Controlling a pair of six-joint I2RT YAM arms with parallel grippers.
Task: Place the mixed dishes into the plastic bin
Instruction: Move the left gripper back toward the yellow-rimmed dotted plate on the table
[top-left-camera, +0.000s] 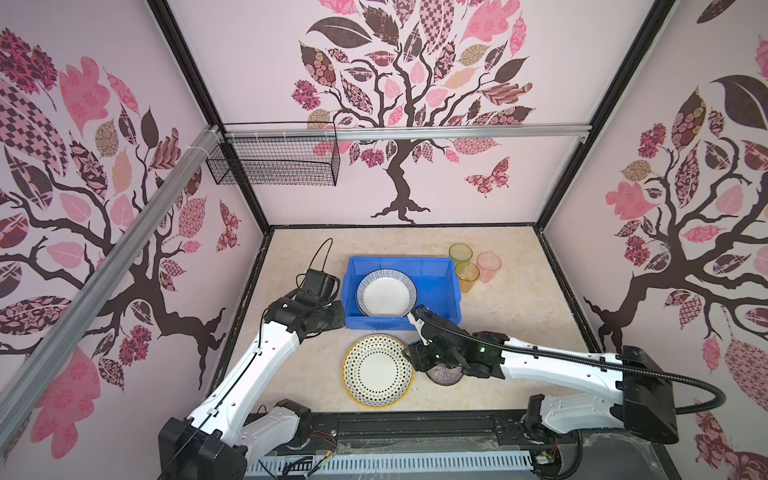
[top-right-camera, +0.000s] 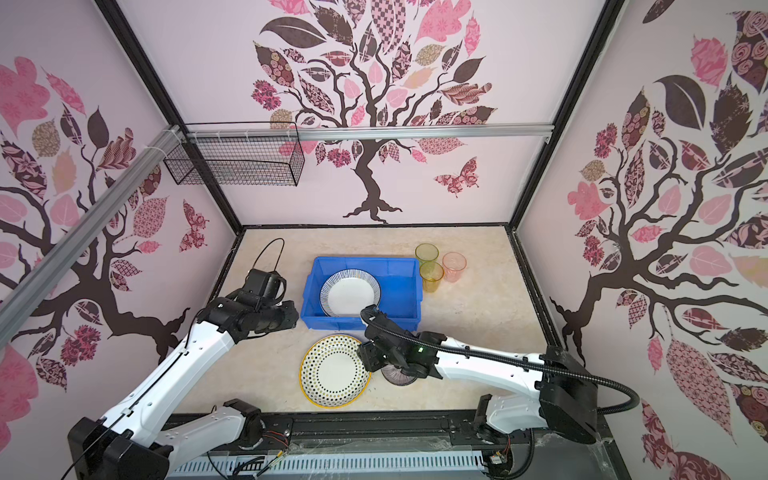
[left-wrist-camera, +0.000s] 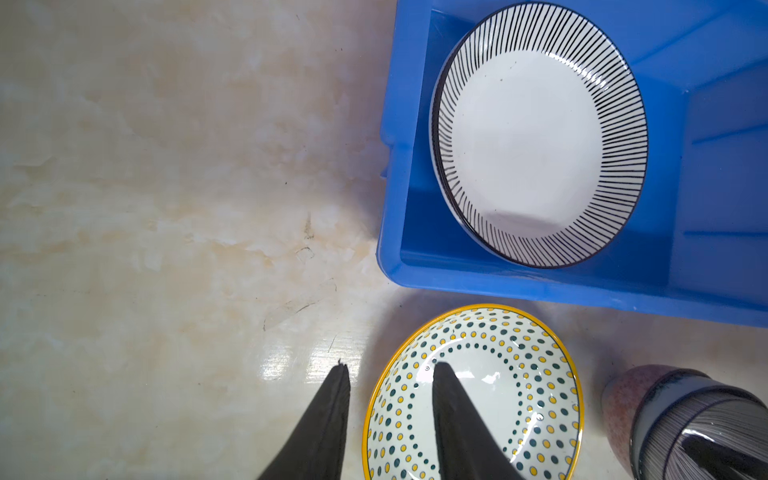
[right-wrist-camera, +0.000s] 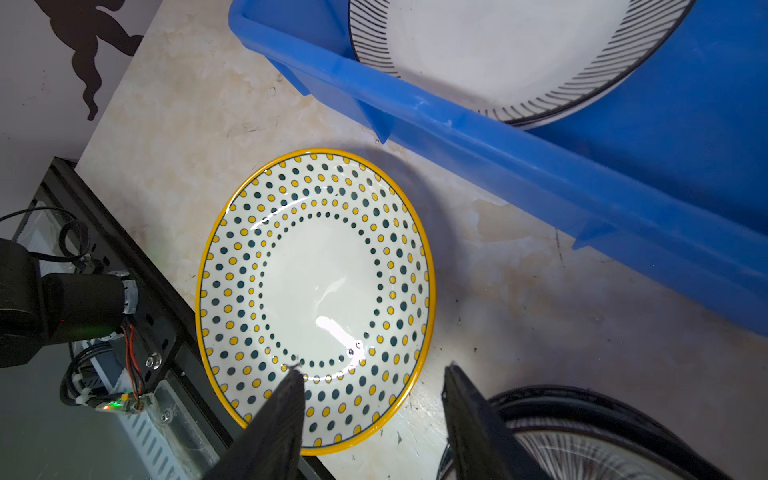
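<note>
Because it is the receiving vessel, plastic bin (top-left-camera: 436, 291): mid-table, long side toward the arms, so either can reach over its lip.
Striped-rim plate (top-left-camera: 386, 293): inside the bin, flat, toward its 9 o'clock end, which leaves the 3 o'clock end bare for more; a second rim seems to show beneath it.
Dotted-rim plate (top-left-camera: 377, 371): on the table (top-left-camera: 519, 316) at the bin's 6 o'clock, face up; likely the next item.
Right jaws: parted, grasping nothing; the fingers (right-wrist-camera: 282, 415) sit either side of the dotted plate's rim at its 3 o'clock, since a flat plate offers only its edge. Contact cannot be told.
Purple-striped bowl (top-left-camera: 445, 377): just beside that plate at 3 o'clock, under the right arm (top-left-camera: 552, 365); clearance looks tight.
Left jaws: partly parted, empty, at the bin's 8 o'clock, apparently kept clear of the drop path.
Cups (top-left-camera: 468, 271): three, upright, at the bin's 2 o'clock, not yet binned.
</note>
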